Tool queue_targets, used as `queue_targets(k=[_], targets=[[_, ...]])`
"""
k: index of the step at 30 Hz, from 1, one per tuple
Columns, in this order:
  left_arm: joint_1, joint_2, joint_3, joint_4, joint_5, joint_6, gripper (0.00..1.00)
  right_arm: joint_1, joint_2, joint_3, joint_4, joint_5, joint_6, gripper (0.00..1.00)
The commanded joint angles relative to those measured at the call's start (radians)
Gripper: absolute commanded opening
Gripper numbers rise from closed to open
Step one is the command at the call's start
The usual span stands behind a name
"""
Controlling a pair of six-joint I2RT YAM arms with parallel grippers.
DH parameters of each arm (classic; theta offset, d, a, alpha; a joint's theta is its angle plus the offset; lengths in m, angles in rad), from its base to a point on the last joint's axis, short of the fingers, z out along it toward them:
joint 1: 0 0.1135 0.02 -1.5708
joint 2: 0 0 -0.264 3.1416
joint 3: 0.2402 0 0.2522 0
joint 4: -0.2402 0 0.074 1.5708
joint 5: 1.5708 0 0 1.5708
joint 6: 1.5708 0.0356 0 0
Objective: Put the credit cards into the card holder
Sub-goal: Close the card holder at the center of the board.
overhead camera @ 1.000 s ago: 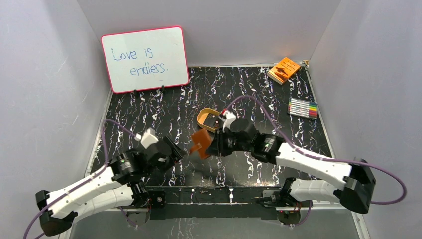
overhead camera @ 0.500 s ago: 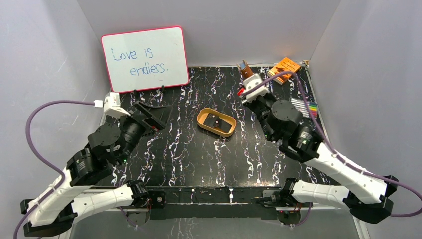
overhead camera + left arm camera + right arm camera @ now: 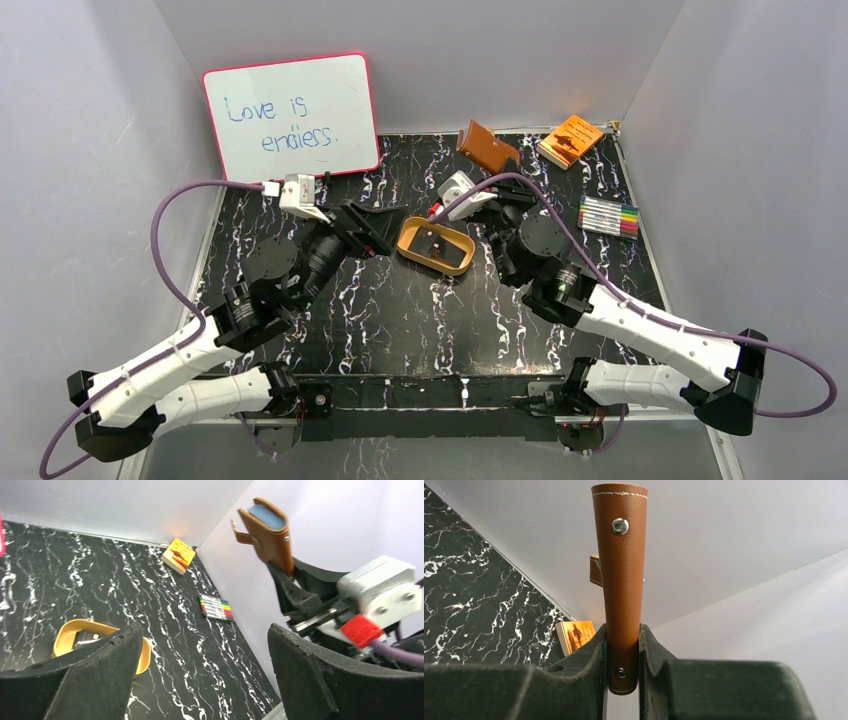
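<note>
My right gripper point(image 3: 623, 650) is shut on the lower end of the reddish-brown card holder point(image 3: 620, 580) and holds it upright in the air, snap button facing the camera. In the top view the holder point(image 3: 488, 148) is raised over the back of the table, with the right gripper point(image 3: 510, 168) under it. In the left wrist view the holder point(image 3: 267, 537) shows a pale blue-white card point(image 3: 268, 516) in its top opening. My left gripper point(image 3: 202, 630) is open and empty, and sits left of the tan tray in the top view point(image 3: 372, 225). A dark flat item point(image 3: 437, 243) lies in the tray; I cannot tell whether it is the black card.
The tan oval tray point(image 3: 410, 232) sits mid-table. An orange booklet point(image 3: 570, 140) lies at the back right, and a row of coloured markers point(image 3: 609, 216) by the right wall. A whiteboard point(image 3: 290, 115) stands at the back left.
My right gripper lifted the card holder from the table's middle up to the back. My left arm swung out to the back left, then came right toward the tray, jaws open.
</note>
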Motion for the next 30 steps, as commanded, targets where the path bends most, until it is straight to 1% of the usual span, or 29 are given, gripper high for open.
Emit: queue_targets(k=[1,3,6,8,9,10,13,15,16,19,20,21,24,26,30], targets=[[0.002,-0.005,0.009,0.196,0.087,0.086,0.92,0.03,-0.011,-0.053,0.25,0.013,-0.132,0.0],[0.002,0.004,0.018,0.23,0.096,0.116,0.92,0.032,-0.009,-0.075,0.302,-0.002,-0.165,0.0],[0.002,0.026,0.074,0.23,0.091,0.146,0.91,0.032,0.015,-0.06,0.305,-0.012,-0.167,0.0],[0.002,0.026,0.097,0.224,0.076,0.139,0.91,0.032,0.049,-0.025,0.273,-0.001,-0.159,0.0],[0.003,0.021,0.099,0.214,0.063,0.13,0.91,0.032,0.063,0.005,0.234,0.007,-0.132,0.0],[0.002,0.013,0.095,0.202,0.047,0.122,0.91,0.032,0.077,0.043,0.153,0.006,-0.073,0.0],[0.002,-0.026,0.058,0.163,-0.011,0.099,0.9,0.033,0.062,0.138,-0.082,-0.036,0.146,0.0],[0.002,-0.059,0.022,0.145,-0.047,0.052,0.9,0.032,0.003,0.105,-0.114,-0.096,0.222,0.0],[0.002,-0.072,0.003,0.145,-0.057,0.034,0.9,0.032,-0.031,0.061,-0.088,-0.113,0.212,0.0],[0.002,-0.091,-0.013,0.124,-0.071,-0.015,0.9,0.033,-0.113,-0.073,0.09,-0.129,0.075,0.0],[0.002,-0.09,-0.011,0.125,-0.076,-0.016,0.9,0.032,-0.134,-0.115,0.164,-0.133,0.003,0.0],[0.002,-0.084,-0.006,0.13,-0.08,-0.009,0.9,0.032,-0.152,-0.163,0.244,-0.139,-0.116,0.0],[0.002,-0.04,0.022,0.168,-0.09,0.024,0.91,0.031,-0.169,-0.25,0.424,-0.181,-0.328,0.0],[0.002,0.012,0.07,0.171,-0.045,0.043,0.91,0.027,-0.161,-0.235,0.422,-0.205,-0.361,0.0],[0.002,0.162,0.249,0.053,0.024,0.026,0.92,0.02,-0.133,-0.22,0.5,-0.256,-0.431,0.0]])
